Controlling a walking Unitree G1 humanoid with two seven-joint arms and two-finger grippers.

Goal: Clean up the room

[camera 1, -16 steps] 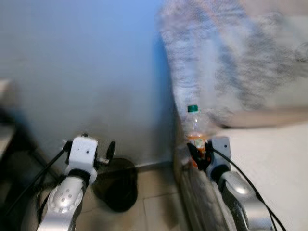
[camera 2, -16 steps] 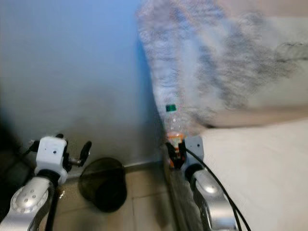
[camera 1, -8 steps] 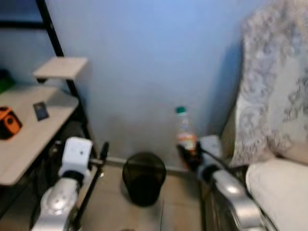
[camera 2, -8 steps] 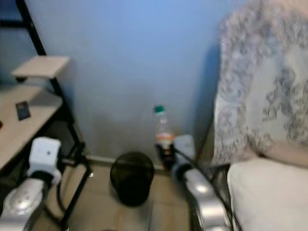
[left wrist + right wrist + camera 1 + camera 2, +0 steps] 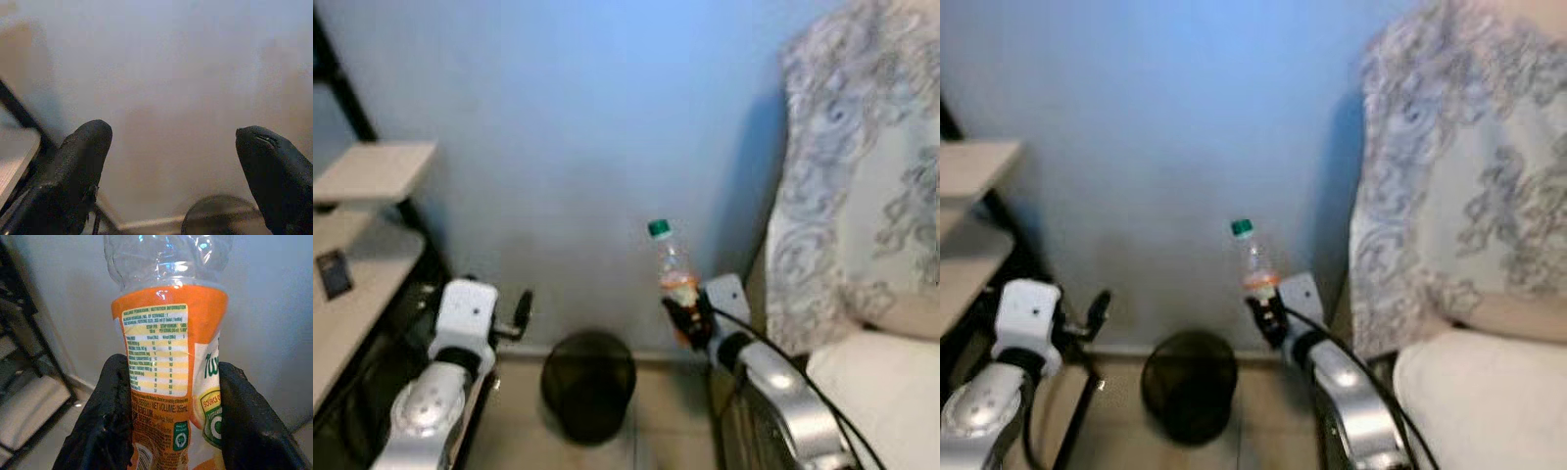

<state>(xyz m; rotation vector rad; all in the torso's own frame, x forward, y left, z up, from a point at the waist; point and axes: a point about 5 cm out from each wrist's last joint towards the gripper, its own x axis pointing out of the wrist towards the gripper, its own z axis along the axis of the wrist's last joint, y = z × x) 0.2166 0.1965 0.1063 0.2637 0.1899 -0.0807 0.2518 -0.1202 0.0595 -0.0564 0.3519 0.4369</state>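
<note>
A: What sits nearest the camera?

B: The two silver arms. The right gripper [image 5: 171, 431] is at about five o'clock in the head views, its black fingers [image 5: 110, 421] clamped on either side of a plastic bottle [image 5: 674, 277]. The wrist camera shows them pressing into the orange label, which pinches inward between them.

A: And the bottle itself?

B: Held upright, slightly tilted, in the air. Clear plastic above the label, a green cap [image 5: 658, 229] on top, near the centre of the frame. It touches nothing but the fingers.

A: The other arm?

B: The left gripper [image 5: 171, 161] is at about seven o'clock, raised and holding nothing. In its wrist view the two fingers stand wide apart with bare wall between them.

A: What lies beyond the arms?

B: A dark round waste bin [image 5: 588, 383] on the tiled floor, at six o'clock, between the two arms and lower than the bottle. It stands close to the foot of the blue wall [image 5: 568, 127]. The bottle is above and toward the bin's right, not over its opening as far as I can tell.

A: And at the edges?

B: At nine o'clock, a black-framed rack with pale wooden shelves [image 5: 372, 171]. At three o'clock, a cloth with a grey swirl pattern [image 5: 862, 166] hangs down, with a pale cushion [image 5: 881, 392] below it at four o'clock.
</note>
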